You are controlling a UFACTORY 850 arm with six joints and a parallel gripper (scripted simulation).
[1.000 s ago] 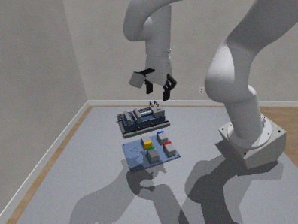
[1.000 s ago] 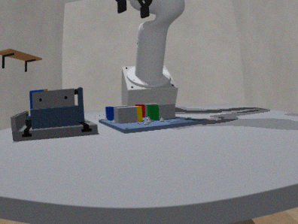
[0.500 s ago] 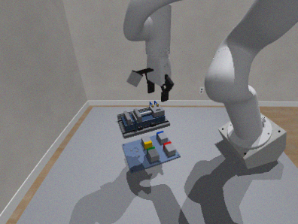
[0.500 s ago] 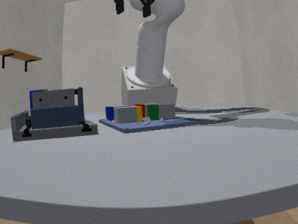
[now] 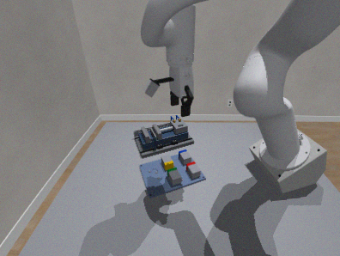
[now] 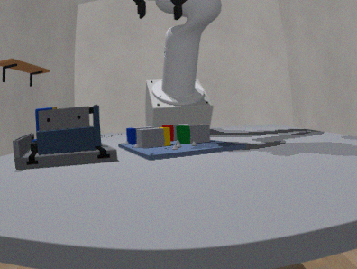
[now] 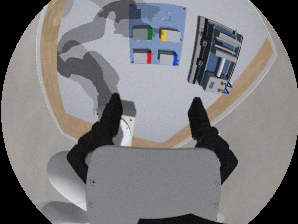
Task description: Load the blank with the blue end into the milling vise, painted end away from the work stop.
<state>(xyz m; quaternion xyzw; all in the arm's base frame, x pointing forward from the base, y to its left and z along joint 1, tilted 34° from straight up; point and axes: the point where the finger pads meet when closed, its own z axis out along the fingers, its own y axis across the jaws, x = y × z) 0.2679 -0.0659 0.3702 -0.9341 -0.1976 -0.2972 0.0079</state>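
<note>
The blank with the blue end (image 5: pixel 185 157) lies on the blue infeed plate (image 5: pixel 172 173), at the corner nearest the vise and the arm's base. It also shows in the exterior view (image 6: pixel 143 136) and in the wrist view (image 7: pixel 170 58). The milling vise (image 5: pixel 163 135) stands on its raised plate just beyond the infeed plate, and nothing shows between its jaws. My gripper (image 5: pixel 180 103) hangs high above the vise, open and empty. In the wrist view its fingers stand wide apart, far above the plate (image 7: pixel 158 44) and the vise (image 7: pixel 214 52).
Blanks with a yellow end (image 5: pixel 168 164), a green end (image 5: pixel 173 176) and a red end (image 5: pixel 193 170) lie on the infeed plate too. The arm's base (image 5: pixel 288 161) stands to the right. A wall shelf (image 6: pixel 22 68) hangs at the left.
</note>
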